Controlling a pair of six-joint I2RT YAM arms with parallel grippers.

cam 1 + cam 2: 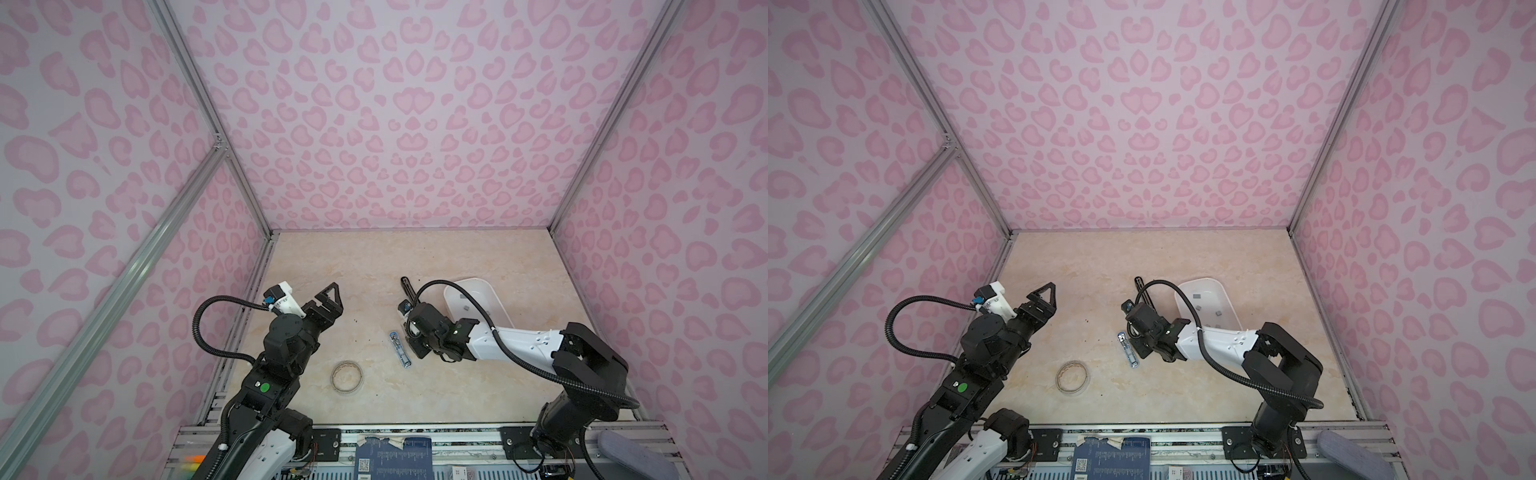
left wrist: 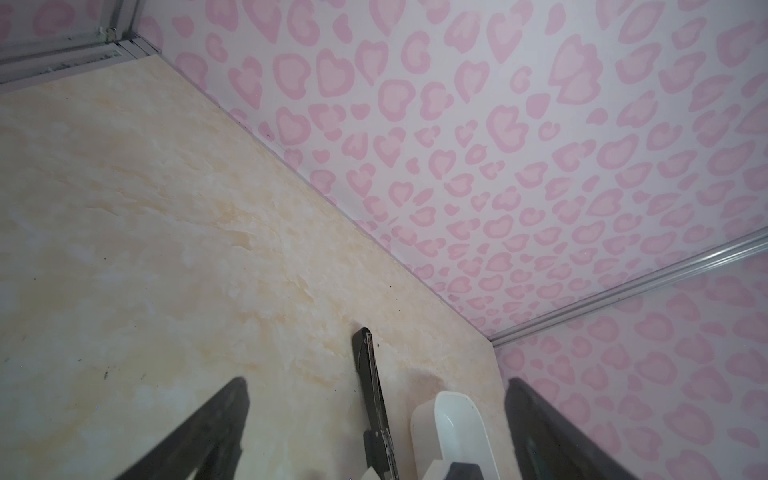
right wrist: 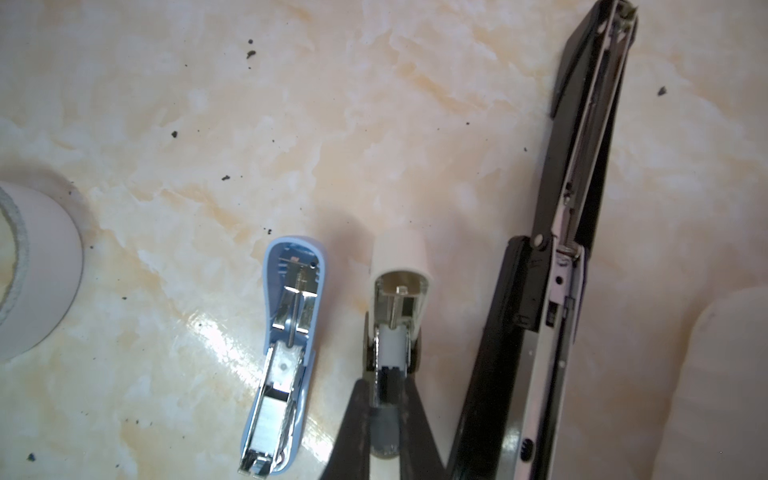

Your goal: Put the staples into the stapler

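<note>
Pink heart-patterned walls box in a beige marbled tabletop. At its middle the right gripper is clenched on a strip of staples over a small white stapler, whose lid is swung open. Just beside it lies a blue stapler, also opened, and on the other side a long black stapler. The other staples lie as grey strips in a white tray beyond the black stapler, in no stapler. The left gripper hangs released and empty, well apart, with a tape roll near it.
</note>
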